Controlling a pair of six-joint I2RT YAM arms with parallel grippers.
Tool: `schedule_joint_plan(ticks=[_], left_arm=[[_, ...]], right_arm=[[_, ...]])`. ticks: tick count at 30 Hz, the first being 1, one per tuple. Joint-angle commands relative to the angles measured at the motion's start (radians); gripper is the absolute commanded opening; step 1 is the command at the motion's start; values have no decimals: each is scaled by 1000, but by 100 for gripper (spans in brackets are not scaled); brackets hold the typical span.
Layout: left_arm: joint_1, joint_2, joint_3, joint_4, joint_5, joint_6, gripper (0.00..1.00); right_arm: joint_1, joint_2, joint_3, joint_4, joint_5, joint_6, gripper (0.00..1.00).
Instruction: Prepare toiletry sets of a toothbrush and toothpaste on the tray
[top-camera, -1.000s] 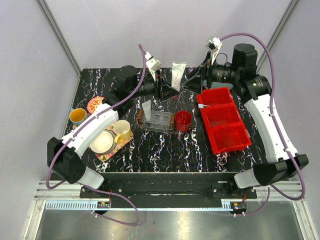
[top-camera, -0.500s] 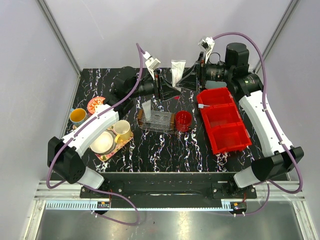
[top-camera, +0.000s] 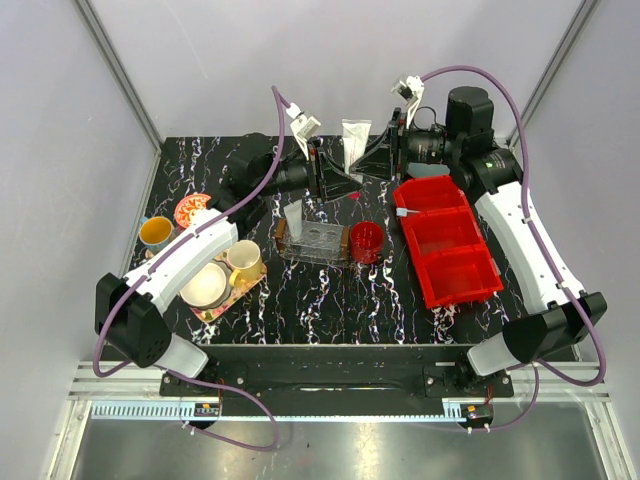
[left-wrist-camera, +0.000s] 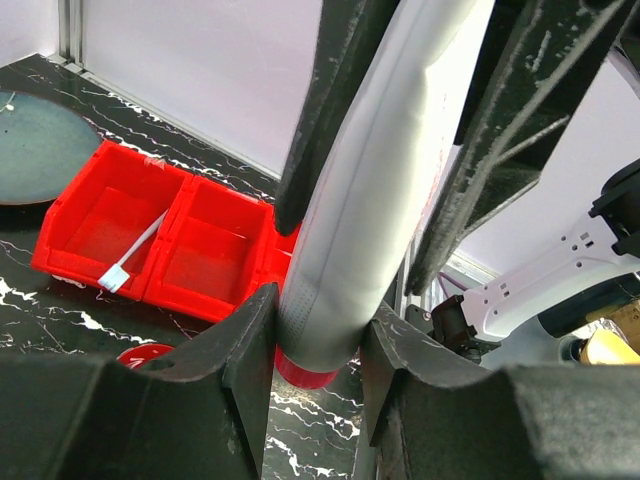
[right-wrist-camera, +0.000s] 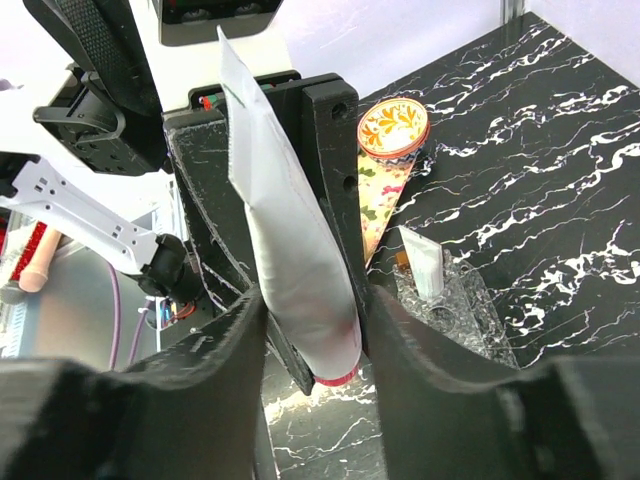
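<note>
A white toothpaste (top-camera: 354, 143) tube with a red cap hangs upright above the back middle of the table. My left gripper (top-camera: 343, 181) is shut on its lower end (left-wrist-camera: 380, 200), jaws pressed to both sides just above the cap. My right gripper (top-camera: 362, 166) comes from the right, and its fingers (right-wrist-camera: 235, 340) close against the same tube (right-wrist-camera: 290, 250). A second toothpaste tube (top-camera: 294, 216) leans in the clear tray (top-camera: 318, 244) at the table's centre. The toothbrush (top-camera: 406, 212) lies in the back compartment of the red bin (top-camera: 450, 262), also seen as the toothbrush (left-wrist-camera: 133, 256) in the left wrist view.
A red cup (top-camera: 366, 240) stands right of the clear tray. At the left a flowery tray (top-camera: 240, 290) holds a white bowl (top-camera: 205, 285) and a mug. Beside it are a yellow mug (top-camera: 155, 232) and a patterned bowl (top-camera: 190, 210). A grey plate (left-wrist-camera: 30, 150) lies behind the bin.
My right gripper has moved left onto the held tube and its jaws have closed in around it. The left gripper and tube have barely moved.
</note>
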Motion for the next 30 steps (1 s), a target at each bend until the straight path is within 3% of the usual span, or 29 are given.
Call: schedule_joint_plan(ticks=[1, 6, 8, 11, 12, 19, 23, 30], left_arm=[[1, -19, 6, 98, 23, -14, 0], [3, -17, 2, 98, 27, -11, 0], [3, -17, 0, 86, 29, 0, 0], [3, -23, 8, 36, 35, 50, 16], [4, -25, 10, 23, 33, 86, 29], [34, -88, 22, -104, 35, 239, 67], [81, -126, 25, -159, 46, 300, 77], [136, -135, 115, -216, 89, 324, 82]], right_arm=[[14, 3, 3, 45, -33, 3, 43], [14, 4, 9, 47, -44, 2, 27], [14, 0, 10, 45, -43, 0, 16], [15, -9, 6, 36, -38, -15, 7], [14, -12, 6, 30, -35, -27, 6], [15, -39, 9, -40, 0, -72, 2], [15, -47, 10, -85, 19, -155, 2], [21, -59, -12, -171, 37, -250, 2]])
